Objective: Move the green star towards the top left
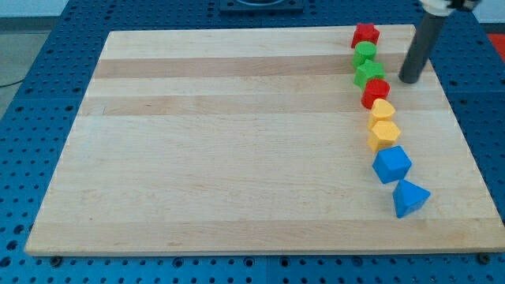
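The green star (368, 74) lies near the board's right side, third from the top in a column of blocks. My tip (409, 81) rests on the board just to the right of the green star, with a small gap between them. Above the star sit a green round block (364, 54) and a red star (364, 34). A red block (375, 92) touches the green star's lower right.
Below the red block the column runs on with a yellow block (382, 109), a yellow hexagon (383, 134), a blue block (391, 165) and a blue triangle (409, 198). The wooden board (221, 142) lies on a blue perforated table.
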`<state>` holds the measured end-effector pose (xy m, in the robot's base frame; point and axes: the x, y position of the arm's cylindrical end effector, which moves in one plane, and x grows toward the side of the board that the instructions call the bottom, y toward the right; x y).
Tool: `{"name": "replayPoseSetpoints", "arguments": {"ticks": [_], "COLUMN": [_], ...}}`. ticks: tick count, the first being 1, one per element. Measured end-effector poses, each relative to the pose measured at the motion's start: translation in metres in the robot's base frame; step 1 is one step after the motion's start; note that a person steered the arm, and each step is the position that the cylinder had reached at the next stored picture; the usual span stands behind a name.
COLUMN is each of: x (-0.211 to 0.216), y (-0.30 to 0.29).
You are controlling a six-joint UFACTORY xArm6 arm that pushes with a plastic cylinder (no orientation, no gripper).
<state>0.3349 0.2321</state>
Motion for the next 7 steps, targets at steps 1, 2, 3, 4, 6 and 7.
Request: {"name": "replayPoseSetpoints", "arguments": {"ticks": [1,2,3,4,6,7], "x": [0.003,0.008,0.005,0.005,-0.021,-0.038], "y": [-0.033,-0.066,-0.105,-0.150,-0.226,-0.264]}}
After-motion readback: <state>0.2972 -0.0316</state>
